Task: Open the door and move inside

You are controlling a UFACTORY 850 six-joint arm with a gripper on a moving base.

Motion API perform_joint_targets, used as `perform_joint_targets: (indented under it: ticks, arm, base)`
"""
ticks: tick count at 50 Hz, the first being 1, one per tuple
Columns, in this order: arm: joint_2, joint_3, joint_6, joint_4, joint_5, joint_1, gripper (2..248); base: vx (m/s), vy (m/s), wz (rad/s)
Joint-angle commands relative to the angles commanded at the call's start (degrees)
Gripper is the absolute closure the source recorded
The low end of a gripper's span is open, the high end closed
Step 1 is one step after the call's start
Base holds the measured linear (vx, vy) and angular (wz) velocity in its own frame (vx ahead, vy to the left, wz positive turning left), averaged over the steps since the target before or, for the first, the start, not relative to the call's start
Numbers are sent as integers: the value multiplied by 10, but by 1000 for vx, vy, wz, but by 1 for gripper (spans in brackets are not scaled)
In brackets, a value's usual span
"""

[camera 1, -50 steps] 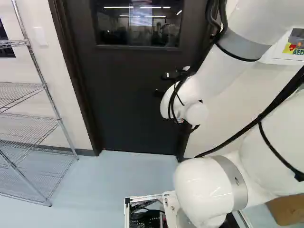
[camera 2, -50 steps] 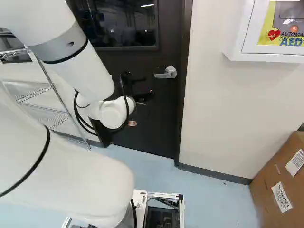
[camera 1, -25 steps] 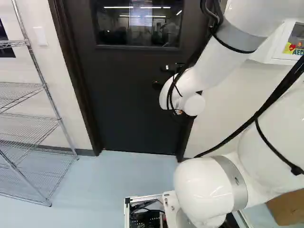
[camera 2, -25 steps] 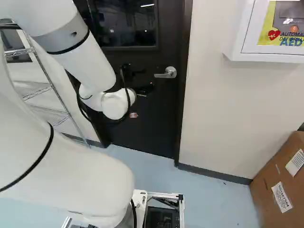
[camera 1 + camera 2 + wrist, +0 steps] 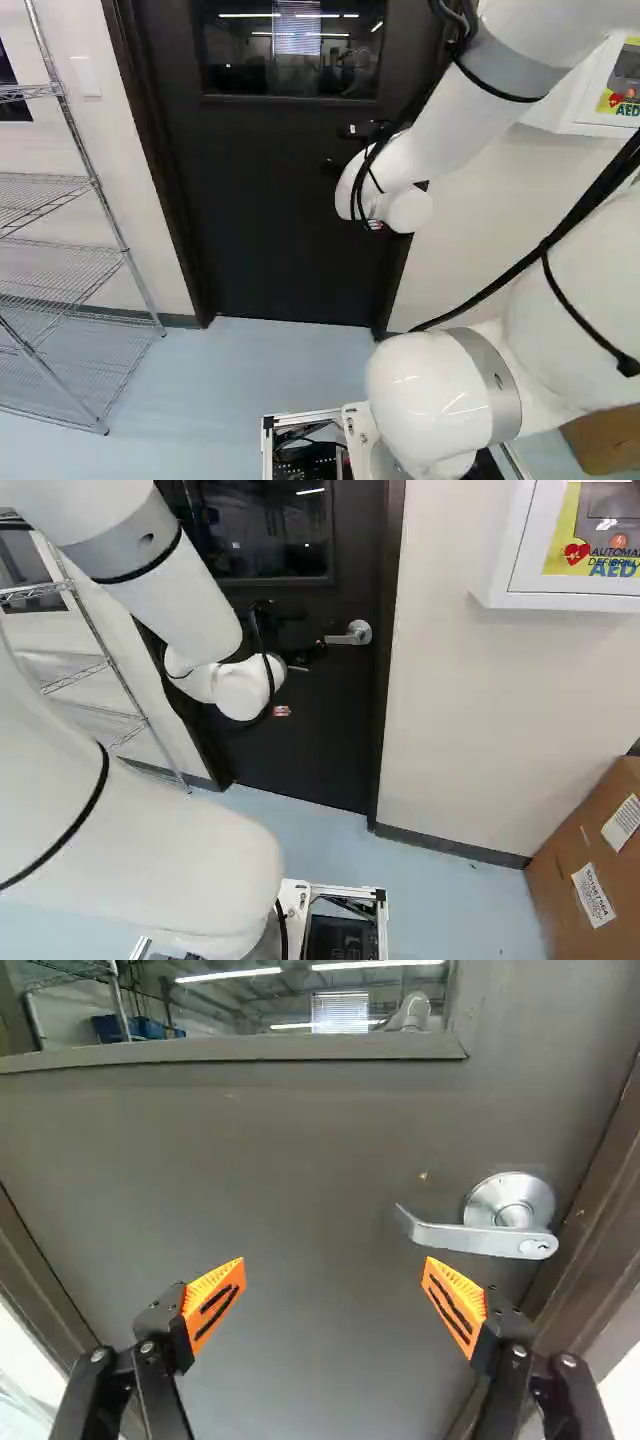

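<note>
- Pale wall [image 5: 460,740] around a dark, shut door [image 5: 270,220].
- Wire shelf [image 5: 97,182], nine o'clock from the door in the left base view.
- Tool [image 5: 305,640] before the door, fingers spread wide.
- Silver handle [image 5: 350,635] on the door, three o'clock from the tool in the right base view.

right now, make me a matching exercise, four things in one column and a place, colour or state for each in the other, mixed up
1. door handle
2. gripper
3. cardboard box
4. wire shelf

a. at the left of the left base view
b. open and empty
c. silver, on the dark door
d. brown, at the lower right of the right base view

Pairs: 1-c, 2-b, 3-d, 4-a
</note>
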Motion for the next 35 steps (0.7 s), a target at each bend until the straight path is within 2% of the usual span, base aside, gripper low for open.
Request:
perform_joint_targets:
  ticks: [17, 35]
  arm:
    - [10, -13, 0, 0, 0, -1, 3]
    - [-8, -52, 0, 0, 0, -8, 3]
  base:
    - [0, 0, 0]
    - [0, 0, 0]
